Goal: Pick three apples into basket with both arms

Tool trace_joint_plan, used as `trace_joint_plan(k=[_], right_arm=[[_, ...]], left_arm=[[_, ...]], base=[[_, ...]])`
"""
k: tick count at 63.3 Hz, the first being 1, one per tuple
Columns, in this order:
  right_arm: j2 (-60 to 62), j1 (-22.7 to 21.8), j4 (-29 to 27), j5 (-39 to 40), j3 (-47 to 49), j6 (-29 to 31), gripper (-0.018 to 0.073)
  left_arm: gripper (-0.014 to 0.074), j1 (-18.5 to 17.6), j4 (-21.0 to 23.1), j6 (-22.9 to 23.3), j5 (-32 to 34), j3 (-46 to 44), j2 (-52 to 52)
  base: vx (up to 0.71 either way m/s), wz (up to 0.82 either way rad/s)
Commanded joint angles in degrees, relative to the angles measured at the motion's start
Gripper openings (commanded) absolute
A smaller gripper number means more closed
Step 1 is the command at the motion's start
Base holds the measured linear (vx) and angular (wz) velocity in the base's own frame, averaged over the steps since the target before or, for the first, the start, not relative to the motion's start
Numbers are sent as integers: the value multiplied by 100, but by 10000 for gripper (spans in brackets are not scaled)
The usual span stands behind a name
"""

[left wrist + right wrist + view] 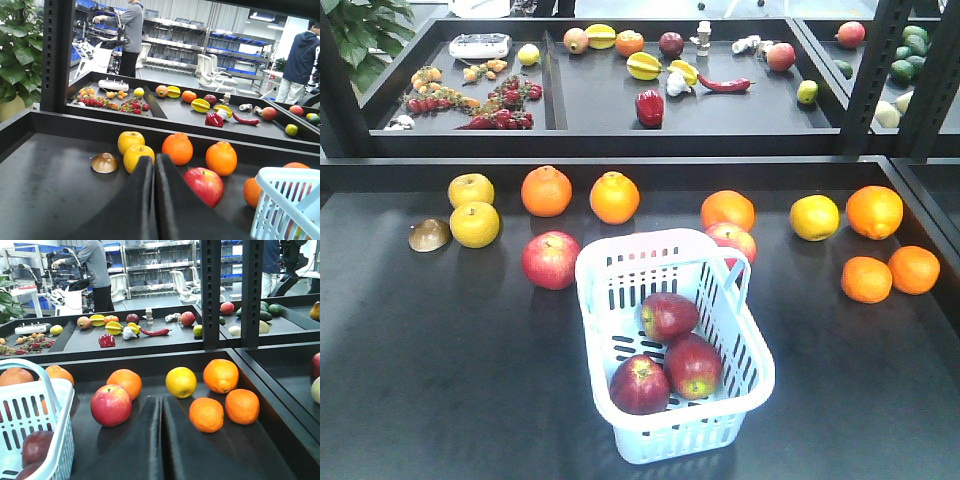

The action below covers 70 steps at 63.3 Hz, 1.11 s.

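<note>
Resting inside the basket [752, 372], the three apples [667, 316] are looking firm, smooth and probably slippery, best gripped across the widest part, while the left gripper [154, 165] and right gripper [161, 405] are both sitting closed and empty.

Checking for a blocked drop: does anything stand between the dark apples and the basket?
Nothing visible does. All three dark apples already lie inside the basket, so no path remains. Both claws are shut and hold nothing.
</note>
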State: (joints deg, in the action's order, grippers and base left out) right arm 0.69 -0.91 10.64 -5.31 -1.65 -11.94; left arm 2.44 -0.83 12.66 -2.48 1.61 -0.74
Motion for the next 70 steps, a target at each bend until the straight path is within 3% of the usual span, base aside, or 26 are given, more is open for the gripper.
trace_joint_plan(k=[1, 70], right_arm=[[75, -34, 70, 440, -78, 41, -5], [69, -34, 75, 440, -72, 47, -5]], left_arm=[[-6, -13, 2, 35, 407, -146, -72], [-6, -13, 2, 30, 407, -146, -72]], base=[[0, 0], [0, 0]])
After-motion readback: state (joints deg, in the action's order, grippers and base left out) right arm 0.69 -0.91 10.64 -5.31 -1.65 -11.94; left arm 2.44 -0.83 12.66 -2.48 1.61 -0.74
